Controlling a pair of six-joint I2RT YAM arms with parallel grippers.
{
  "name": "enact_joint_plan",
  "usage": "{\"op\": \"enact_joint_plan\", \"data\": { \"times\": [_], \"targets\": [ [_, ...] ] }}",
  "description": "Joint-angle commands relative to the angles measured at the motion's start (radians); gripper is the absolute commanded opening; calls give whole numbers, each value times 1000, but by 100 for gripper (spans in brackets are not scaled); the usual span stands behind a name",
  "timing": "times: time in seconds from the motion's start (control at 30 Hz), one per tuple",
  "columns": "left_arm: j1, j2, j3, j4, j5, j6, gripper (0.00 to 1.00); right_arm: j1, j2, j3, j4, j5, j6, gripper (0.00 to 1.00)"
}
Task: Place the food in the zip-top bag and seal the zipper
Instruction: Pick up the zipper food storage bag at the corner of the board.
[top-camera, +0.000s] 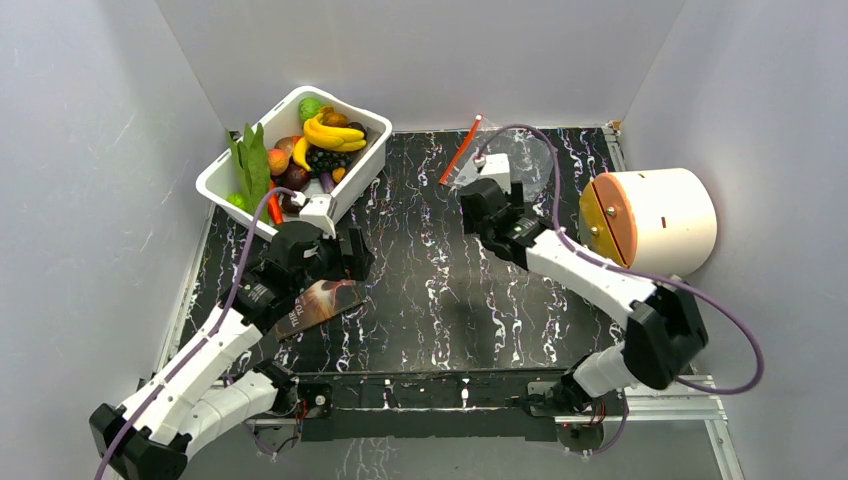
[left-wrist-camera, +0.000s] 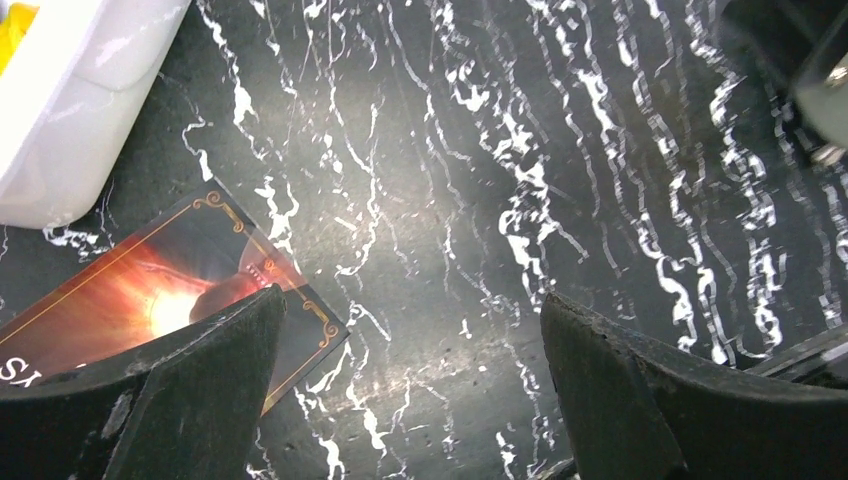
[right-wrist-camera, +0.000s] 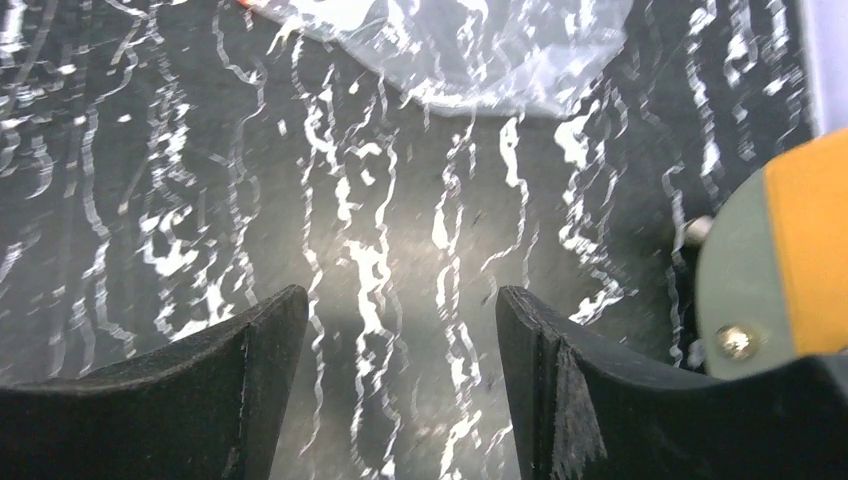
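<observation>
Your left claw (left-wrist-camera: 412, 305) is released, its jaws spread wide with only bare black marbled tabletop (top-camera: 430, 290) between them. In its wrist view one finger overlaps the corner of the dark booklet (top-camera: 320, 305) with the orange picture, which lies flat near the left edge. Your right claw (right-wrist-camera: 400, 300) is also released and grasps nothing, and its jaws frame a bare stretch of tabletop. Neither claw touches the surface. The zip-top bag (top-camera: 522, 155) lies on the far part of the tabletop just beyond your right claw, and its crinkly clear edge shows at the top of the right wrist view. The zipper (top-camera: 460, 150) is a straight red-orange strip on the bag's left side, running at a slant toward the back wall. The food (top-camera: 305, 155) is heaped in the white tub (top-camera: 372, 160) at the far left corner, well apart from the bag. In it you can see the yellow banana bunch (top-camera: 335, 135) on top, the green leafy vegetable (top-camera: 252, 165) along the tub's left side, a round red fruit (top-camera: 278, 160) and the orange carrot (top-camera: 274, 208) near its front end. A cream cylinder (top-camera: 665, 220) with an orange end face lies on its side at the right edge, near your right arm.
</observation>
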Motion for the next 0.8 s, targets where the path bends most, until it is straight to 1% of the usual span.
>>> {"op": "enact_joint_plan", "data": {
  "times": [0.0,0.07,0.17,0.2,0.27,0.4,0.53,0.63,0.7,0.77],
  "targets": [
    [-4,14,-24,-9,1,80,98,-19,113,120,172,180,-256,64],
    [-3,9,-8,-16,45,102,98,-20,177,143,218,225,-376,61],
    [-4,-24,-13,-11,138,153,98,-33,269,160,276,203,-568,60],
    [-3,-43,-26,-1,166,160,98,-39,301,168,290,204,-615,60],
    [-3,-92,-56,30,215,169,98,-61,369,201,283,195,-659,59],
    [-3,-158,-110,88,268,193,98,-131,514,313,184,133,-656,54],
    [-3,-191,-115,89,259,205,98,-179,629,415,132,146,-655,49],
    [-4,-203,-124,99,262,208,98,-213,687,466,120,154,-639,48],
    [-3,-200,-126,101,266,207,98,-238,724,509,97,167,-604,47],
    [-4,-194,-125,100,271,208,98,-260,754,557,44,141,-542,46]
  ]
}}
